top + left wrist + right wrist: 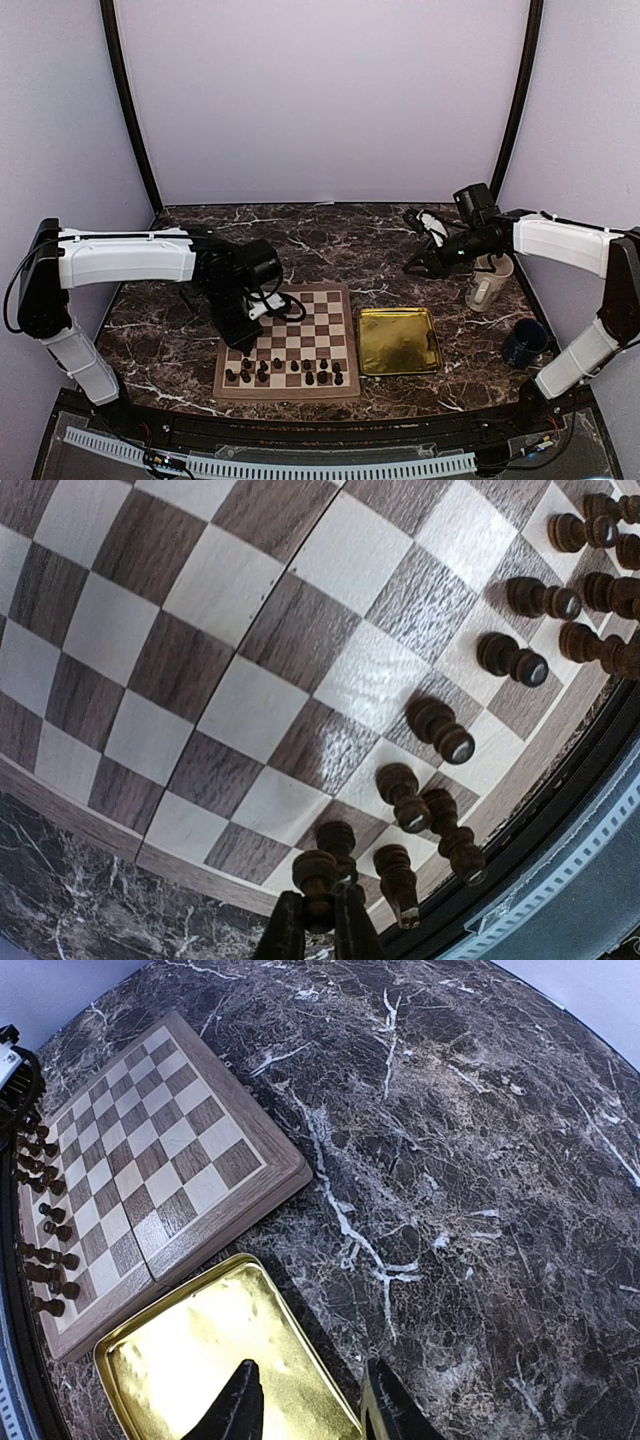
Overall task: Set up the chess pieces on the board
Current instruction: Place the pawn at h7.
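Observation:
The board (310,310) lies in the middle of the table, and several dark chess pieces (300,372) stand in its two near rows. My left gripper (320,925) is shut on one dark piece (318,872) at the board's near left corner (236,352). Other pieces (440,730) stand close beside it along the edge. Whether the held piece touches the board (250,700) I cannot tell. My right gripper (315,1410) hangs open and empty above the far right edge of the gold tray, well back from the board (190,1150).
A shiny gold tray (398,340) lies right of the board, with nothing in it. A beige mug (488,285) and a dark blue cup (525,342) stand at the right. The right arm (560,240) reaches in above the mug.

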`<state>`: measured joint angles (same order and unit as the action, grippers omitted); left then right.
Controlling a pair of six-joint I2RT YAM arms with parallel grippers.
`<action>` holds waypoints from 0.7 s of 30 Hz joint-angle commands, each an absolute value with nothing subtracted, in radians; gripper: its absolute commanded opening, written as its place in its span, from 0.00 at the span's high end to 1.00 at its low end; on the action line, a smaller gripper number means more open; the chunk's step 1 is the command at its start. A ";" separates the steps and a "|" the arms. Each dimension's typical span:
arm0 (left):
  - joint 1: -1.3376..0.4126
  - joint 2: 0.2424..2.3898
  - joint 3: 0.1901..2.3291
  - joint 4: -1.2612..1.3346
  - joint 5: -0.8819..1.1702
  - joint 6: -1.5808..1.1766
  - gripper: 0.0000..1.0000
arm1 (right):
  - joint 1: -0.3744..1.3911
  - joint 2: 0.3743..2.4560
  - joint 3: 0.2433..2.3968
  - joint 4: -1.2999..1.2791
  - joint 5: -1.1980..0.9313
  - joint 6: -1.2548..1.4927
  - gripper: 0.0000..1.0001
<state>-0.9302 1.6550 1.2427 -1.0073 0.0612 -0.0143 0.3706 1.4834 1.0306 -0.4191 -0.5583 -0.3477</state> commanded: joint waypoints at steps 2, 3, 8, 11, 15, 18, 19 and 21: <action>-0.909 1.582 1.208 -1.048 0.052 -0.099 0.95 | 0.365 1.502 1.040 -0.423 -0.583 -0.360 0.65; -0.899 1.584 1.207 -1.056 0.050 -0.110 0.95 | 0.365 1.504 1.040 -0.425 -0.585 -0.360 0.65; -0.860 1.587 1.173 -1.076 0.070 -0.151 0.94 | 0.365 1.502 1.041 -0.426 -0.585 -0.360 0.64; -0.853 1.584 1.151 -1.088 0.081 -0.161 0.95 | 0.365 1.505 1.040 -0.426 -0.583 -0.360 0.64; -0.848 1.589 1.131 -1.083 0.118 -0.161 0.94 | 0.365 1.514 1.042 -0.428 -0.585 -0.360 0.64; -0.848 1.600 1.119 -1.071 0.152 -0.158 0.94 | 0.365 1.519 1.044 -0.430 -0.588 -0.362 0.64; -0.848 1.605 1.114 -1.066 0.157 -0.158 0.93 | 0.365 1.520 1.044 -0.431 -0.590 -0.362 0.64; -0.848 1.610 1.111 -1.057 0.158 -0.156 0.93 | 0.365 1.520 1.044 -0.431 -0.589 -0.362 0.64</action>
<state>-0.8524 1.6180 1.1286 -1.0485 0.1207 -0.1471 0.3702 1.5116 1.0306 -0.4263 -0.5724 -0.3573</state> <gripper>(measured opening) 0.101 0.357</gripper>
